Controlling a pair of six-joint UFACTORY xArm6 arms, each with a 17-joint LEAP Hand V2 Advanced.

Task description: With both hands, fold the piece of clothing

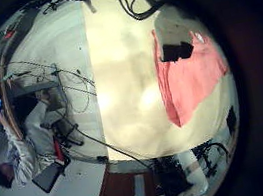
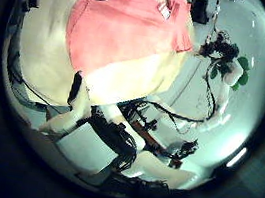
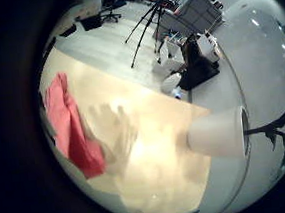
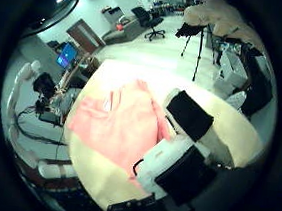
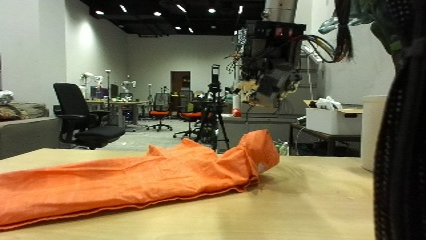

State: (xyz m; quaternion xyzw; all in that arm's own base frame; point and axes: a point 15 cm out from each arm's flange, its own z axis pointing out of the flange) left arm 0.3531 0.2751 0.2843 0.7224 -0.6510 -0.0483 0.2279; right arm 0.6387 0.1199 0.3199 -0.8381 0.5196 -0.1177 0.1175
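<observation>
On counter [image 5: 333, 200], orange-pink garment [image 5: 133, 180] lies bunched. One hand [image 5: 273, 75] hangs high above; can't tell fingers' state. Risk: I grab multiple layers, fold skews.

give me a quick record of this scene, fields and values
garment: orange-pink cloth, lying loosely flat with wrinkles
surface: pale wooden table
hand seen in outside view: one hand raised well above the table, touching nothing; cannot tell left or right
contact with cloth: none
fold: not yet begun
background: office chair, tripod
</observation>
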